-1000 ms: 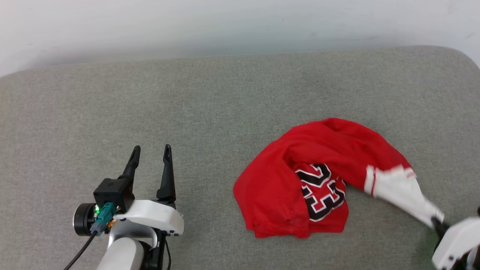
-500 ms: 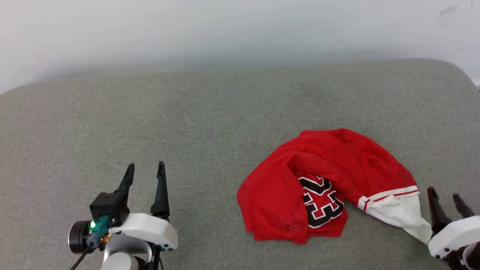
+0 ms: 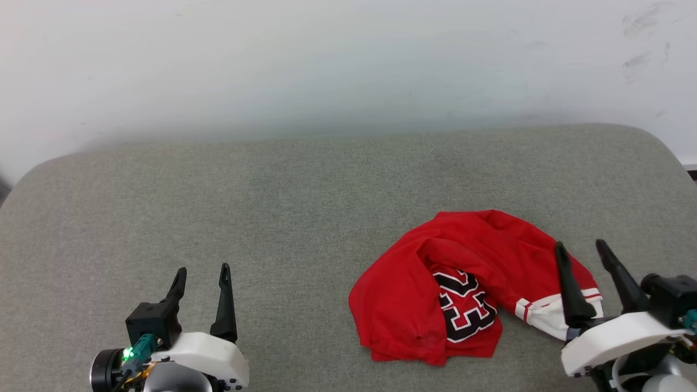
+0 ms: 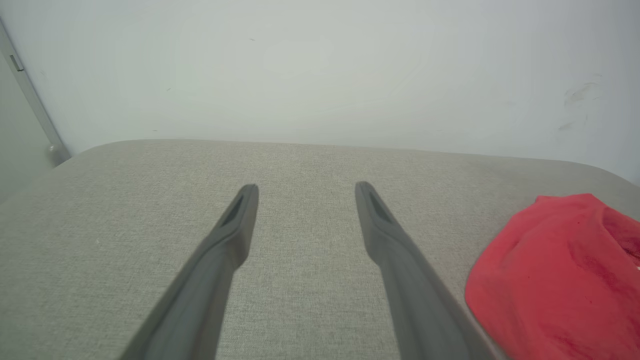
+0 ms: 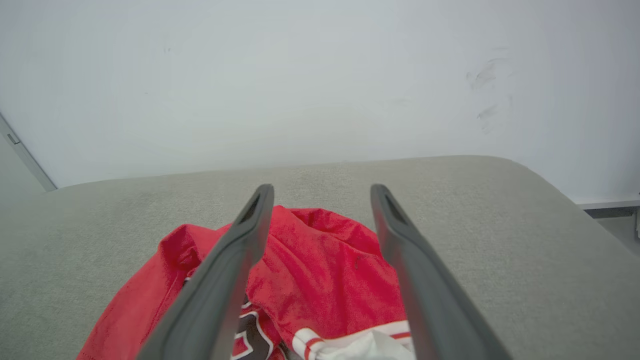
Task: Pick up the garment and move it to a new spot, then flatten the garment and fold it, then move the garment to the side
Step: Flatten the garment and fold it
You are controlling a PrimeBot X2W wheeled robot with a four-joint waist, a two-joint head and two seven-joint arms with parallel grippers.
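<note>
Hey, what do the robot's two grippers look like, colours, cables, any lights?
Both the left gripper and right gripper have two long, tapered dark grey fingers on a glossy white shell. Each carries a black boxy module with a teal connector; the left one also shows a green light.

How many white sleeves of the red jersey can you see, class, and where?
1. The white sleeve sticks out at the right end of the crumpled garment, close by the open right gripper. The other sleeve may be hidden in the folds.
</note>
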